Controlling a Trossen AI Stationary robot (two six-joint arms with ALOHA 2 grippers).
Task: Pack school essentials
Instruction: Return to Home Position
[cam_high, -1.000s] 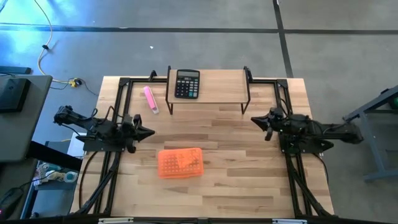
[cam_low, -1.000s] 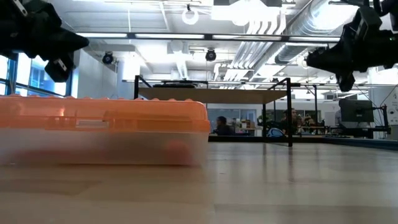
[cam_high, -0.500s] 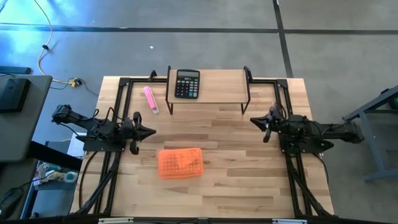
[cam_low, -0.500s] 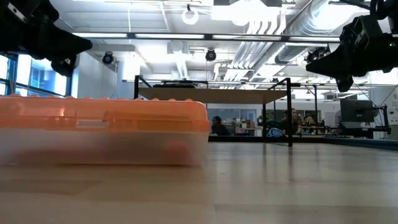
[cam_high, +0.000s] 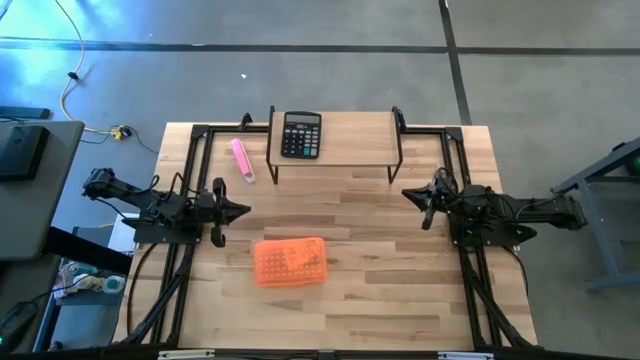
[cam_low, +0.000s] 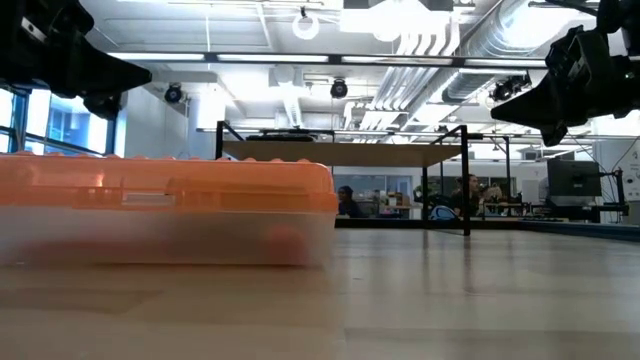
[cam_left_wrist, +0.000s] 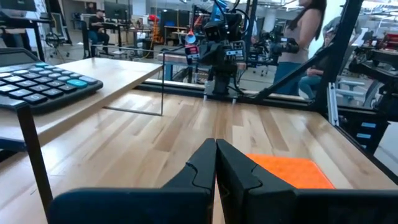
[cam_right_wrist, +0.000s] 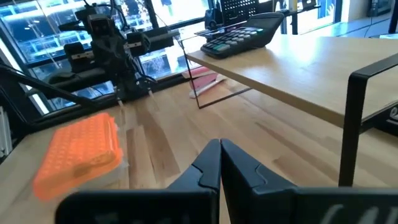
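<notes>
Nearest the front, the orange supply box (cam_high: 290, 261) lay shut on the front-left part of the wooden table (cam_high: 400, 290), its lid down over a translucent base. The school essentials could not be made out one by one. Only a blurred reddish patch showed through the base in the low view, and none lay loose on the boards, so they were judged to be inside.

Just beyond the box, the left gripper (cam_high: 238, 211) hung above the table, clear of the lid, its fingers pressed together on nothing. Across the table, well apart from the box, the right gripper (cam_high: 408, 194) hung likewise raised, fingers closed tight and empty, pointing inward toward its twin.

Farther back, a black calculator (cam_high: 301, 134) sat on a low wooden shelf (cam_high: 350, 140) at the table's far edge. A pink stapler (cam_high: 243, 160) lay on the boards just beside the shelf's left leg. Neither belonged in the box. Beyond the table, a person (cam_left_wrist: 301, 37) stood among workshop benches.

Packing looked complete, with the box filled, closed and set down. Both arms were already drawn back in their rest poses, with no contact with anything on the table.
</notes>
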